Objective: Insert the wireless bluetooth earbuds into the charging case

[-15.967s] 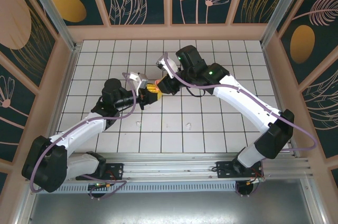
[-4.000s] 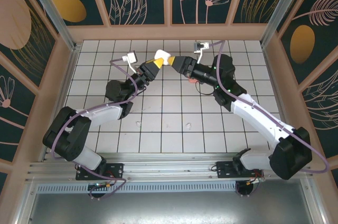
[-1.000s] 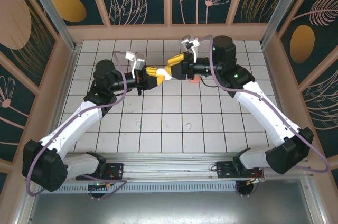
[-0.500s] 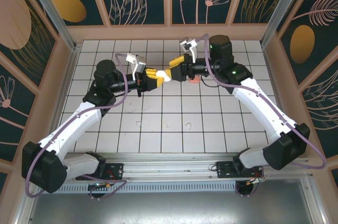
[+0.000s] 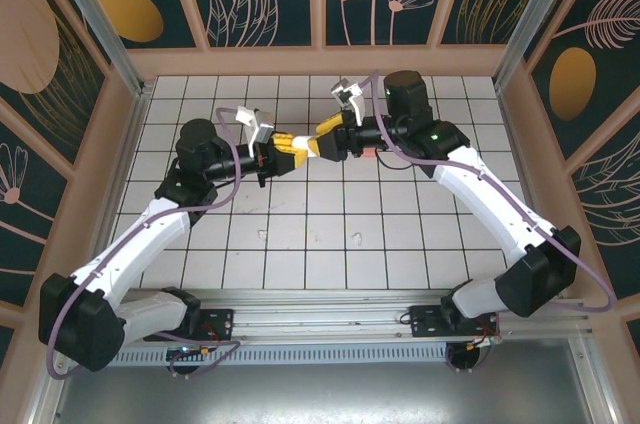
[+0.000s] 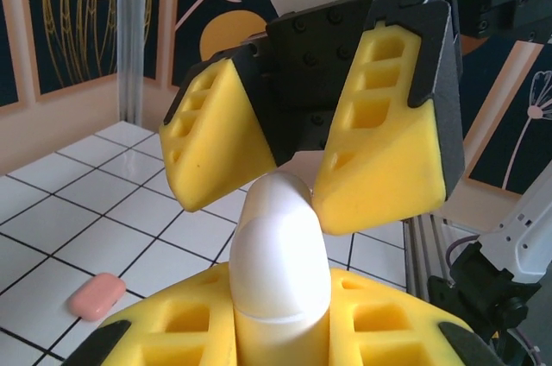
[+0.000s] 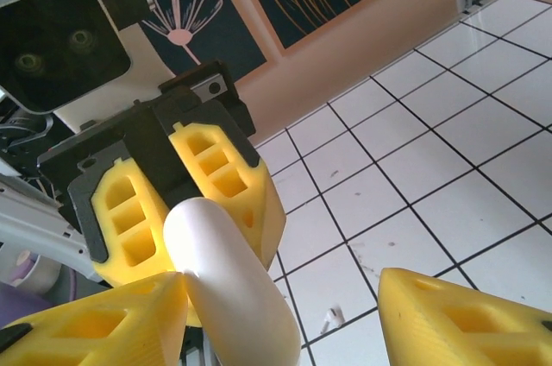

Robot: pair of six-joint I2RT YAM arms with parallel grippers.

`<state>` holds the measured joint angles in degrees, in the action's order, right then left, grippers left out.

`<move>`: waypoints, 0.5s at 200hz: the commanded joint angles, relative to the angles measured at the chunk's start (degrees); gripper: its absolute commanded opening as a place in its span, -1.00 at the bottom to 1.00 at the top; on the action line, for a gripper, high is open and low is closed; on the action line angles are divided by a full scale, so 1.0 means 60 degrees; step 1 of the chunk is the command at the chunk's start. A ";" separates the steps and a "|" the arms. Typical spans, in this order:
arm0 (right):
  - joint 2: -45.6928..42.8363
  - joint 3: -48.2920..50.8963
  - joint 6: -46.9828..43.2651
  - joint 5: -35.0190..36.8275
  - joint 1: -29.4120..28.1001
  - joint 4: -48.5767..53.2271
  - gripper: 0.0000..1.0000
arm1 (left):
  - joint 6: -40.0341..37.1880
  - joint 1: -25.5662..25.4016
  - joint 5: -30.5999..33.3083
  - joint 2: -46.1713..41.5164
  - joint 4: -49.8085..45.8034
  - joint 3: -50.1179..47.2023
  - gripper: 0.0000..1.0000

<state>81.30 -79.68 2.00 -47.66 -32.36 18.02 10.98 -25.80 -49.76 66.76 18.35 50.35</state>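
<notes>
White and glossy, the charging case (image 6: 280,262) is a rounded capsule held in the air above the tiled desk (image 5: 330,264). The left pincer (image 5: 292,148) is clamped on the case's rear half, one yellow finger on each flank. The case's long axis runs straight out of that grip toward the right pincer (image 5: 325,136), which faces it head-on.

The right pincer stands open. Its two yellow fingers straddle the case's free rounded end. In the right wrist view one finger looks to be touching the case's side, while the other stands well apart from it. The case's tip points into the gap between them, so the right arm is the one placed to take or work that free end, likely by closing across the case's short width.

Two white earbuds (image 5: 262,235) lie on the desk below the case and nearer the arm bases, well apart from it. A salmon-pink piece (image 6: 97,295), too big to be a bud, lies on the tiles beneath the case, off to one side.
</notes>
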 commanded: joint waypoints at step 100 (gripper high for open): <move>0.0557 -0.0335 0.1152 0.2023 0.0115 0.0141 0.18 | -0.0135 -0.0067 0.0242 -0.0698 0.2018 -0.1154 -0.89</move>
<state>85.17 -80.44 7.44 -38.24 -31.79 16.25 12.86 -25.93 -49.01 64.31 25.98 42.89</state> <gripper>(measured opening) 0.590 0.193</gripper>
